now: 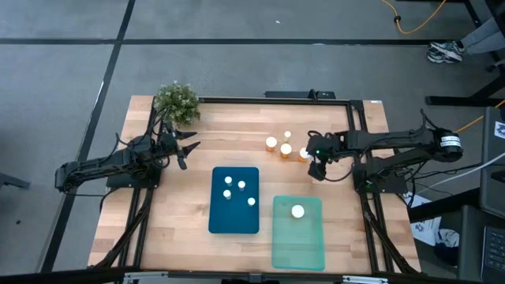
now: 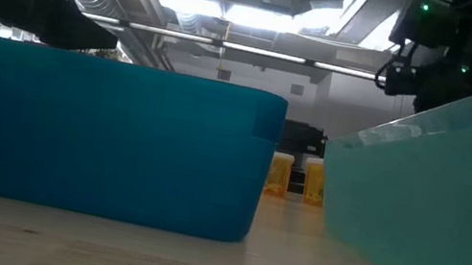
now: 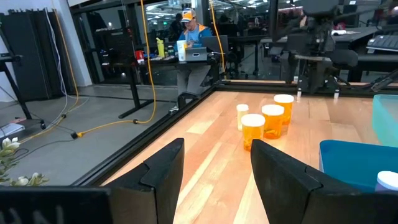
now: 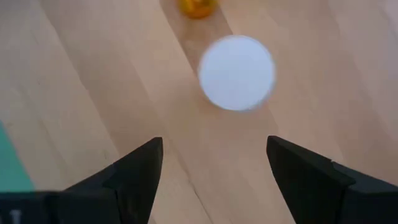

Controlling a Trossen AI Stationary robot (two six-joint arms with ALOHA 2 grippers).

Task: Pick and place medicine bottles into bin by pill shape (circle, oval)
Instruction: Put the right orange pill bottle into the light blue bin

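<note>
- Four medicine bottles [image 1: 286,147] stand loose in a cluster on the wooden table [image 1: 173,221], toward its far edge and right of centre: three larger ones with orange bodies and white caps, and a smaller pale one [image 1: 287,136] just behind them.
- The right gripper [image 1: 316,168] hangs just beside the rightmost orange bottle [image 1: 304,154], fingers spread wide and empty; its wrist camera looks straight down on a white cap [image 4: 237,73] ahead of the fingertips, with bare wood between the fingers.
- A dark blue bin [image 1: 234,199] sits at the table's centre, nearer the front than the cluster, with four white-capped bottles [image 1: 239,190] standing inside it.
- A pale teal bin [image 1: 297,231] sits just right of the blue one, nearer the front edge, holding one white-capped bottle [image 1: 297,211].
- From table height, the walls of the two bins fill most of the picture; only two orange bottles [image 2: 296,178] show through the gap between them.
- The left gripper [image 1: 190,147] waits over the table's left side, well apart from the cluster, fingers released and holding nothing; its wrist camera faces the cluster across open wood.
- A small green potted plant [image 1: 176,102] stands at the far left corner, just behind the left arm.
- Beyond the table, a person [image 3: 189,38] sits at a desk with a laptop.
</note>
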